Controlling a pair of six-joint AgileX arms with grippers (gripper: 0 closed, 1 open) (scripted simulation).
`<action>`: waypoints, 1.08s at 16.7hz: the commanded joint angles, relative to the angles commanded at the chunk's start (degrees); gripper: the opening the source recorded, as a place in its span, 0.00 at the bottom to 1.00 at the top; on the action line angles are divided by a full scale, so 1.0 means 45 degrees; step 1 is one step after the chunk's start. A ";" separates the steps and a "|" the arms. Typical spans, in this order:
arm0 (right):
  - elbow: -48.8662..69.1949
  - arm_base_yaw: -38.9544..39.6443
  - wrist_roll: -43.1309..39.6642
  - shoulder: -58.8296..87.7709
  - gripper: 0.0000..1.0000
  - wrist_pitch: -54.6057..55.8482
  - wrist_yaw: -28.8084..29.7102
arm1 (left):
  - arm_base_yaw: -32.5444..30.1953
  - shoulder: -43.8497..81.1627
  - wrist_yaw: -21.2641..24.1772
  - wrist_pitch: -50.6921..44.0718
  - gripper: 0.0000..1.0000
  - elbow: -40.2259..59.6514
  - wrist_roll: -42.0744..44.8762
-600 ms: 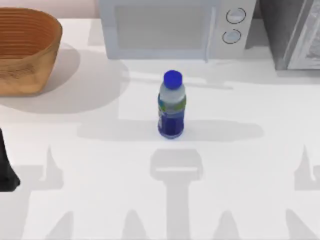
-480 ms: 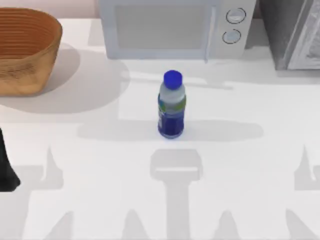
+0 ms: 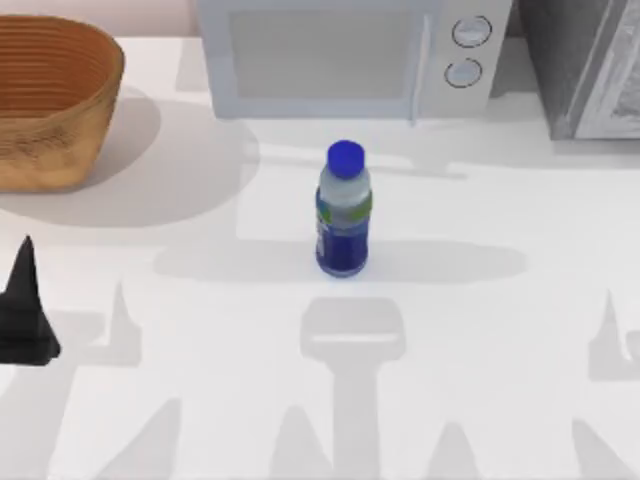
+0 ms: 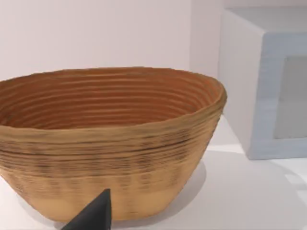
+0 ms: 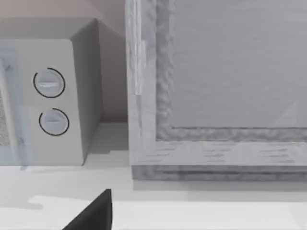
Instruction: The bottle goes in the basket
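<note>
The bottle (image 3: 343, 212) stands upright at the middle of the white table, with a blue cap, a blue and green label and a dark blue lower half. At the back left corner sits the wicker basket (image 3: 50, 100), light brown and ribbed; the left wrist view shows it close up (image 4: 110, 139) with nothing inside it. My left gripper (image 3: 25, 315) is a dark shape at the table's left edge, in front of the basket and well left of the bottle. A dark part of my right gripper (image 5: 96, 213) faces the back right of the table.
A white microwave (image 3: 340, 55) with two round knobs stands behind the bottle, and the right wrist view shows it too (image 5: 48, 96). A grey box-like appliance (image 3: 590, 65) fills the back right corner. Open table surface lies between the bottle and the basket.
My left gripper has come further into the top view from the left edge, moving right and toward the basket. The bottle and basket have not moved.
</note>
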 joint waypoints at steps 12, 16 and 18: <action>0.0000 0.0000 0.0000 0.0000 1.00 0.0000 0.0000 | -0.2635 1.1870 0.1592 0.9428 1.00 0.2944 0.0102; 0.0000 0.0000 0.0000 0.0000 1.00 0.0000 0.0000 | -0.3598 1.6277 0.2171 1.2860 1.00 0.3990 0.0022; 0.0000 0.0000 0.0000 0.0000 1.00 0.0000 0.0000 | -0.4060 1.8350 0.2453 1.4462 1.00 0.4473 -0.0030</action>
